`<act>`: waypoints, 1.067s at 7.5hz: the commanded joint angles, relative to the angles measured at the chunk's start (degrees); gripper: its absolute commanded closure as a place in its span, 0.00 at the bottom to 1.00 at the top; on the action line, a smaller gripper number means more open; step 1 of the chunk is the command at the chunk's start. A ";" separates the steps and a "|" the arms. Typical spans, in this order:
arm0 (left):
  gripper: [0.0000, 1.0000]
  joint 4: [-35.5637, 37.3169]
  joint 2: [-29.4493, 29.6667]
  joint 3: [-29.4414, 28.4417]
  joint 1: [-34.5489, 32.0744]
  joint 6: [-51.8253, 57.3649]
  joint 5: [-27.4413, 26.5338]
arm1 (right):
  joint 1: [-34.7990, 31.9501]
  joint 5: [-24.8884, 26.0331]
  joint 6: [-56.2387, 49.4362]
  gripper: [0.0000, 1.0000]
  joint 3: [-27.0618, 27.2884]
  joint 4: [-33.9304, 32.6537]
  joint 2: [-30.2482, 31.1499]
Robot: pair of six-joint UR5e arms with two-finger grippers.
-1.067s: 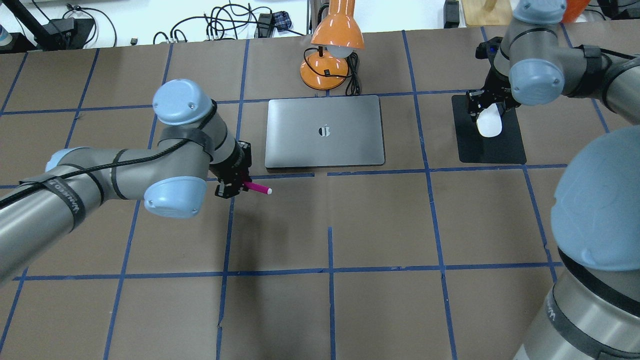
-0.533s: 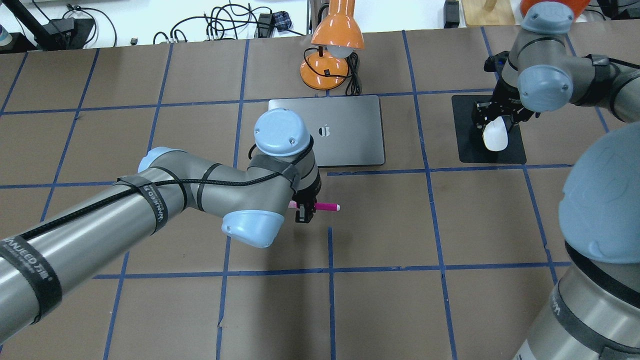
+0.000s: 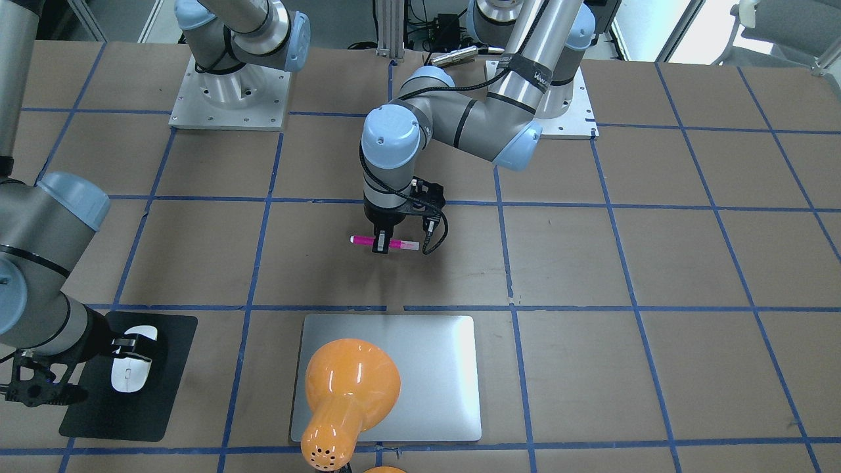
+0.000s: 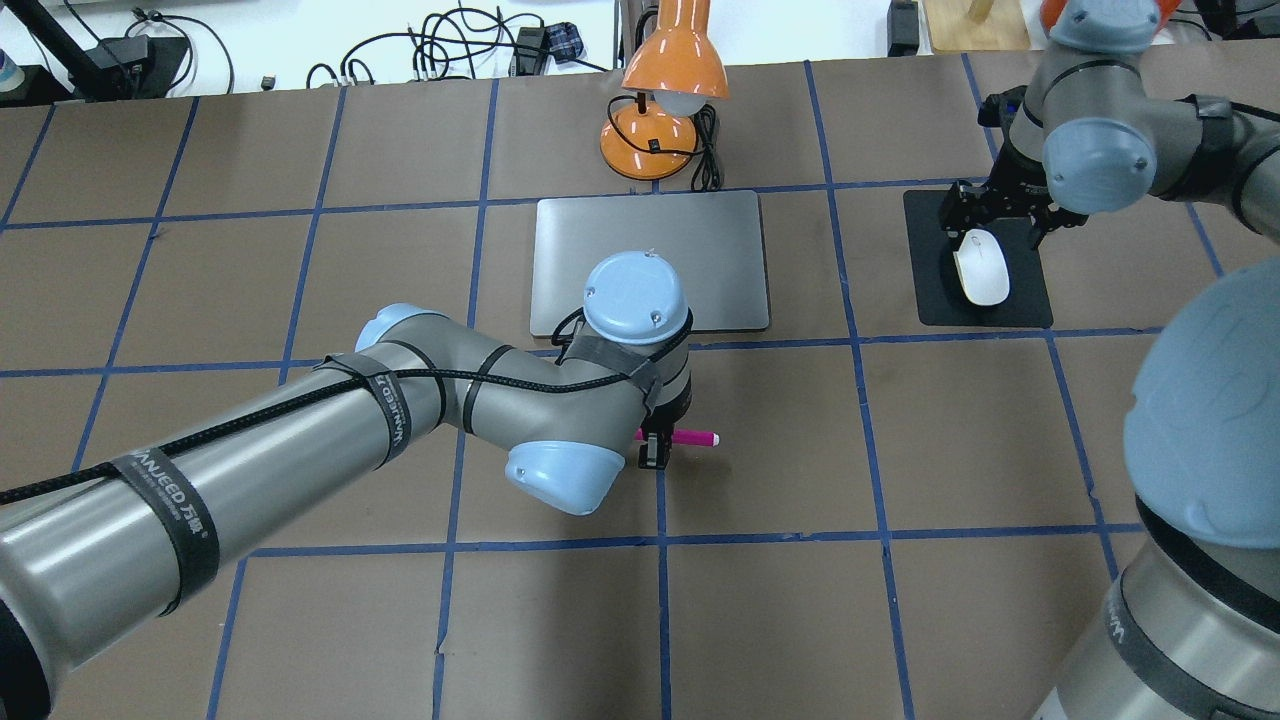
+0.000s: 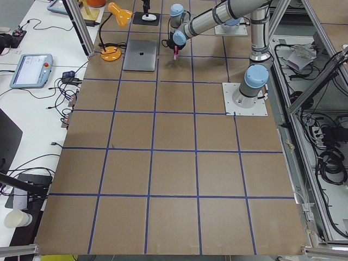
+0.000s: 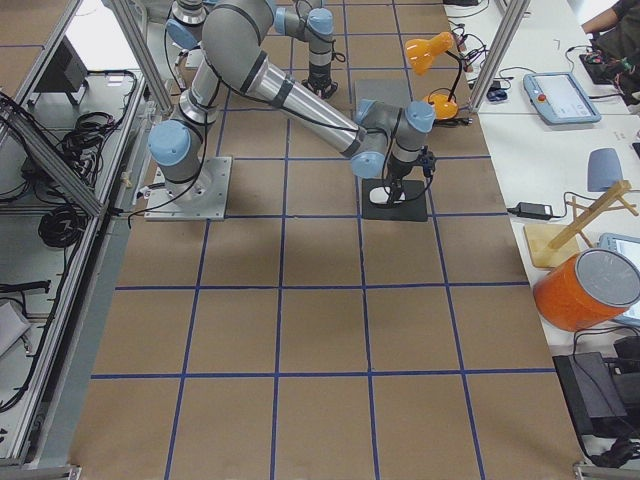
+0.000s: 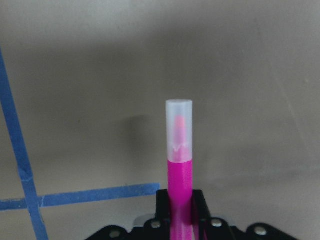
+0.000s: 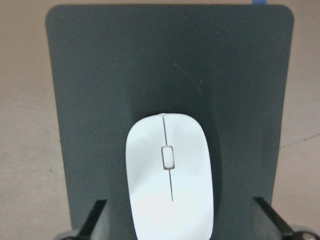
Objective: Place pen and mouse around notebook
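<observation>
My left gripper [image 4: 655, 447] is shut on the magenta pen [image 4: 694, 438], holding it level and low over the table, just on the robot's side of the silver notebook [image 4: 650, 232]. The wrist view shows the pen [image 7: 179, 165] sticking out forward between the fingers, pale cap ahead. From the front the pen [image 3: 399, 245] lies across the gripper [image 3: 381, 246]. The white mouse [image 4: 983, 270] lies on a black mat [image 4: 1022, 303], well to the notebook's right. My right gripper [image 8: 180, 222] hangs open above the mouse [image 8: 169, 175], fingers well clear of both its sides.
An orange desk lamp [image 4: 675, 62] stands behind the notebook with its base [image 4: 648, 142] and cable close to the far edge. In the front view its shade [image 3: 351, 387] hides part of the notebook [image 3: 433, 368]. Blue tape lines grid the brown table.
My left arm carried the pen right and towards the robot, from the notebook's left front corner to in front of it. The right gripper drew back off the mouse, now free on the mat.
</observation>
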State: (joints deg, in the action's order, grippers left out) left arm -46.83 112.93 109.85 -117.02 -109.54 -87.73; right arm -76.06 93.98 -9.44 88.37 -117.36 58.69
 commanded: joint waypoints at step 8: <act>0.00 -26.19 -17.72 -9.61 15.89 81.14 1.85 | -12.16 -3.97 9.58 0.00 -3.13 32.55 27.46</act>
State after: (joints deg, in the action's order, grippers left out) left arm -61.51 99.21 104.76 -106.32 -50.82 -86.64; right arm -85.56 91.41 -2.98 83.76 -86.04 85.16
